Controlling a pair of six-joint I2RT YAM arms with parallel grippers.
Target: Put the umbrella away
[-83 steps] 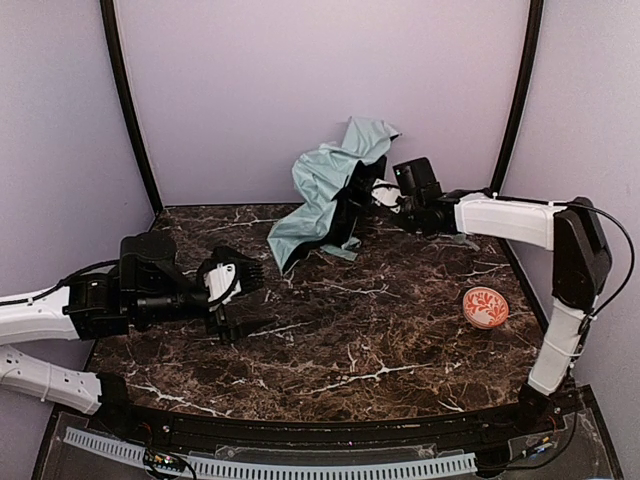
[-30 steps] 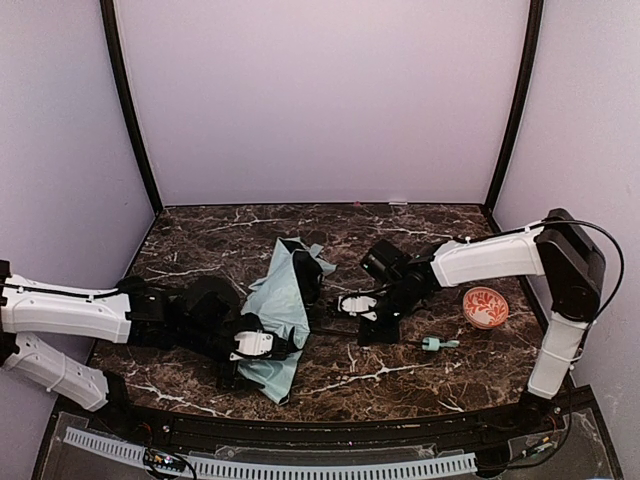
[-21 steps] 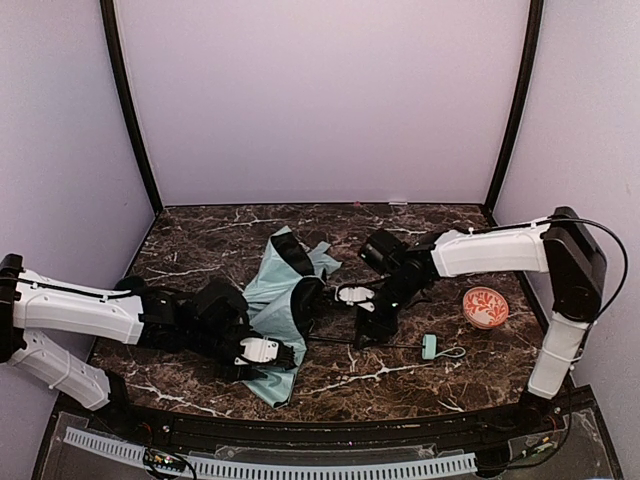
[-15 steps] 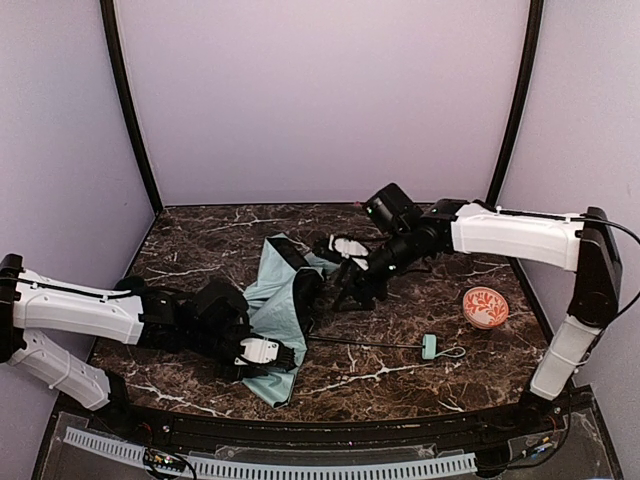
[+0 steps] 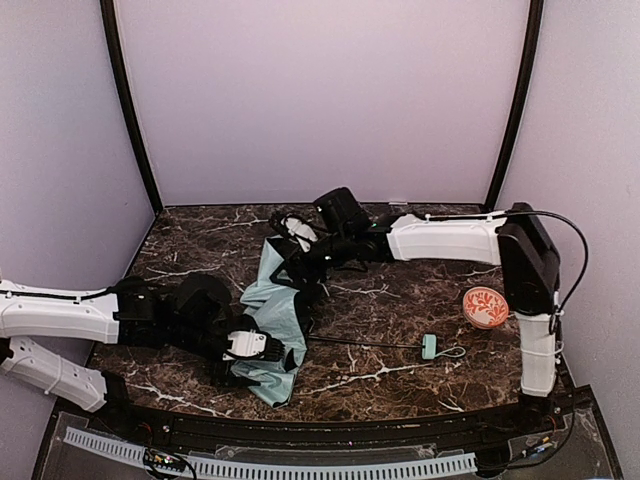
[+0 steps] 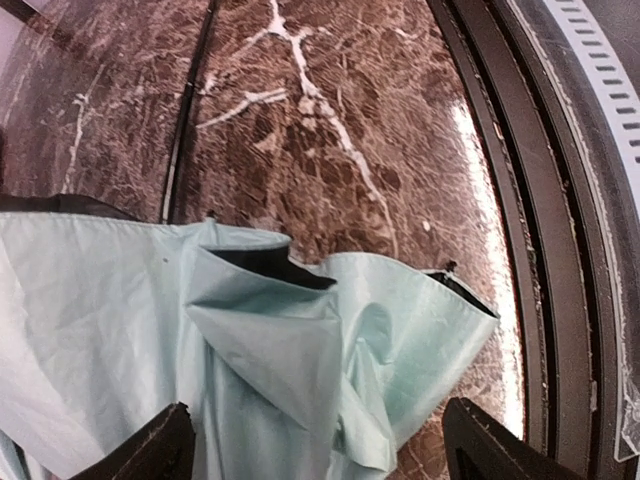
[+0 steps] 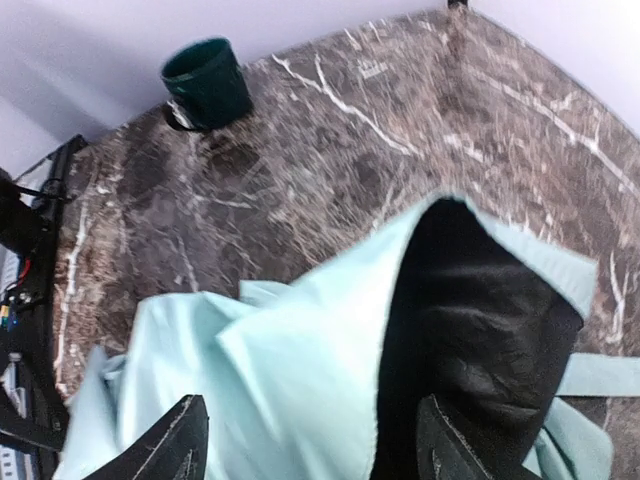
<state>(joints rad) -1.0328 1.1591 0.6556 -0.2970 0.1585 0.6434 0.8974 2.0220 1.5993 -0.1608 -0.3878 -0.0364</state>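
The umbrella (image 5: 270, 312) lies collapsed on the marble table, mint fabric bunched with the black lining showing. Its thin black shaft (image 5: 365, 343) runs right to the small mint handle (image 5: 429, 346). My left gripper (image 5: 262, 355) hovers over the near end of the fabric. In the left wrist view its jaws (image 6: 320, 455) stand wide apart with mint folds (image 6: 270, 340) between them. My right gripper (image 5: 295, 265) reaches in from the right over the far end. There it (image 7: 315, 445) is open above mint cloth and black lining (image 7: 470, 310).
An orange-red dish with a white pattern (image 5: 486, 307) sits at the right side of the table. A dark green cup (image 7: 205, 82) stands near the left wall. The table's black front rim (image 6: 540, 250) runs close to the umbrella's near end.
My right arm left the shaft at mid-table, opened, and swung back and left over the canopy's far end. The handle stayed in place. My left gripper came down to the fabric's near end.
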